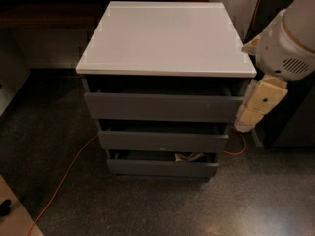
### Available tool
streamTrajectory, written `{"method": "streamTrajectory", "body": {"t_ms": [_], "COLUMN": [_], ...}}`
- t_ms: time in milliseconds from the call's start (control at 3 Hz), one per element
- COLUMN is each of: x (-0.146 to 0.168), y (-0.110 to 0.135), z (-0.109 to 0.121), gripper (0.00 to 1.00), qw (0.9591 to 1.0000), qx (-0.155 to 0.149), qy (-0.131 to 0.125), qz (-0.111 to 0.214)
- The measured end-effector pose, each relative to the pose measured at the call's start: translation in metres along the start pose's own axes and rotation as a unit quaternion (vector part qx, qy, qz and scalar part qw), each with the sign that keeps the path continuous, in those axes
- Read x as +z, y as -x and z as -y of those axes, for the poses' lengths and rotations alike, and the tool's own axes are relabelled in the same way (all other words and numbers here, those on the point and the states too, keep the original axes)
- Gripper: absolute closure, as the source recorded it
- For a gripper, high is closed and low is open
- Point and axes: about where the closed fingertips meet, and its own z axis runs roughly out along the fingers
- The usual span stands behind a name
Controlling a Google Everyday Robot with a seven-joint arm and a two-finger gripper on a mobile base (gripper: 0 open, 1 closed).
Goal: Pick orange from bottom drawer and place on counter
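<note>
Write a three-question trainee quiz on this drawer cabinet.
1. True or false: an orange lies on the counter.
2. Which drawer shows a crumpled packet through its gap? A top; B middle; C bottom drawer.
3. Fill in: the pincer hangs beside the cabinet on the picture's ___ side.
Key: 1 false; 2 C; 3 right.
</note>
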Motion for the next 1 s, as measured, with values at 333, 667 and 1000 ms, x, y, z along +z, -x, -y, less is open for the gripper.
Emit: {"method": "streamTrajectory", "body": {"t_ms": [333, 667, 1000], "x": [0.048, 0.104, 0.192], "y": [0.001, -0.007, -0.017], "z": [-0.004, -0.013, -0.022], "gripper": [0.0, 0.0, 0.0], "qw": [0.9998, 0.9993, 0.9986], "qx": [0.001, 0.002, -0.007], "qy": [0.009, 0.018, 0.025], "qz": [0.018, 0.034, 0.045]}}
